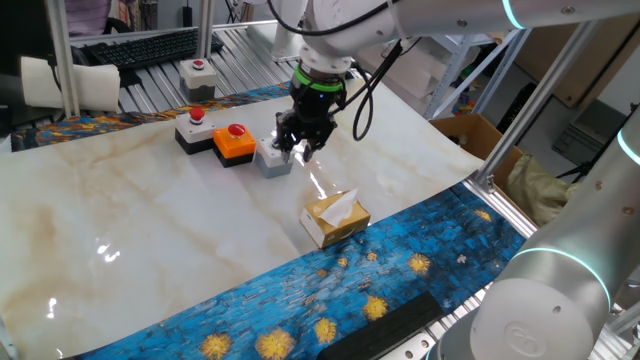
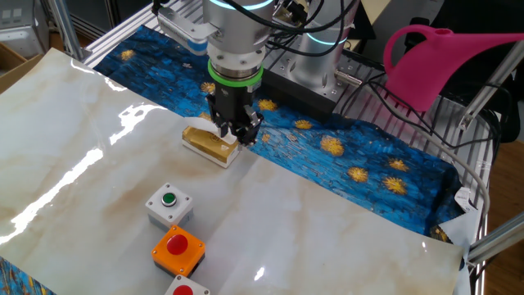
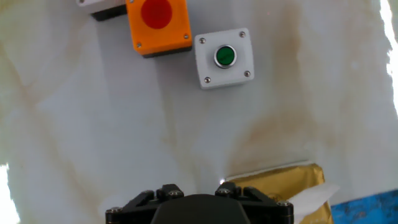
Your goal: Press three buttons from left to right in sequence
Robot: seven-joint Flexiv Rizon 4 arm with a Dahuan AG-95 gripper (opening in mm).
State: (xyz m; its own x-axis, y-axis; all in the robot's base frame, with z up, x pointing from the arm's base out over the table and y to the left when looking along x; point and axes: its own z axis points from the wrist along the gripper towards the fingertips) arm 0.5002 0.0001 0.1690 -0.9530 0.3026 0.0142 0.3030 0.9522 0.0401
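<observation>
Marble-patterned sheeting covers the surface (image 1: 150, 220), with a blue starry-patterned cloth (image 1: 400, 270) showing along one long edge and at the far edge behind the buttons. Over the middle of the marble area hangs the robot arm (image 2: 237, 33), white with a green ring at the wrist, its black gripper (image 2: 232, 131) pointing straight down and hovering clear of the marble. The jaws stand partly open: the fixed views show the fingertips apart, and the hand view catches only the black base of the gripper at its bottom border.

Just beside the gripper, toward the blue cloth edge, lies a tan tissue box (image 1: 335, 220) with a white tissue sticking out of its top. In the other fixed view the gripper overlaps the box's far end, but whether they touch is unclear.

The three button boxes sit in a tight row nearer the far edge of the marble area. The black box with white top and red button (image 1: 195, 128) stands at one end, the orange box with red button (image 1: 234, 142) touches it in the middle, and the grey box with green button (image 2: 169, 205) closes the row just beside the orange one. The hand view shows the green button well apart from the gripper.

A separate pale grey box with a red button (image 1: 198, 74) rests beyond the far edge, near a black keyboard (image 1: 150, 45).
</observation>
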